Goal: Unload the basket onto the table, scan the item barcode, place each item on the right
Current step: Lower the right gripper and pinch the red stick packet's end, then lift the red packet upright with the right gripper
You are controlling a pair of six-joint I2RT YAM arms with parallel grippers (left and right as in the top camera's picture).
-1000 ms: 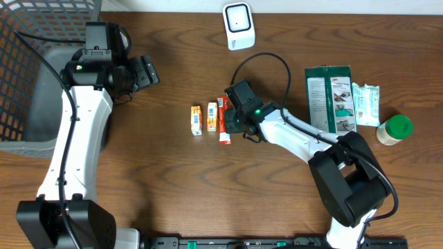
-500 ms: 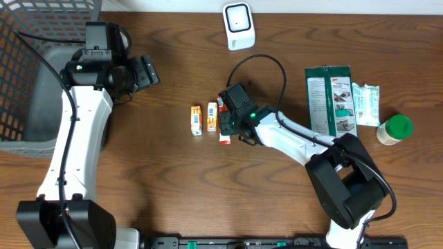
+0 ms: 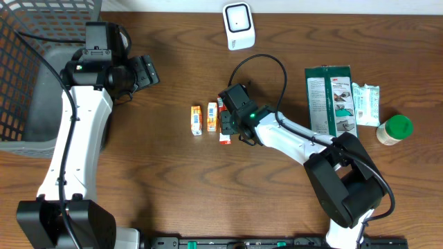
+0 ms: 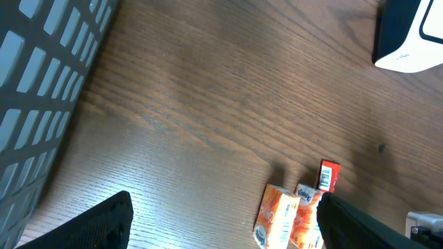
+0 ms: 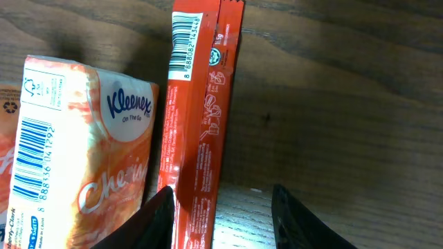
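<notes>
A flat red packet [image 3: 225, 137] [image 5: 197, 117] lies on the table with its barcode facing up at its far end. Beside it on the left are two orange tissue packs [image 3: 212, 117] [image 5: 90, 159], also with barcodes showing. My right gripper [image 3: 231, 122] [image 5: 221, 221] is low over the red packet and open. One finger stands between the packet and the tissue pack, the other on bare wood to the right. The white scanner [image 3: 237, 25] [image 4: 408, 34] stands at the back. My left gripper [image 3: 142, 71] [image 4: 221, 225] hangs open and holds nothing.
A dark mesh basket [image 3: 34, 76] takes up the left side. At the right lie a green box [image 3: 331, 97], a white wipes pack [image 3: 365, 104] and a green-lidded jar [image 3: 394, 129]. The right arm's cable loops above the packets.
My right gripper has slid a little to the left and now sits over the red packet. The left arm has not moved.
</notes>
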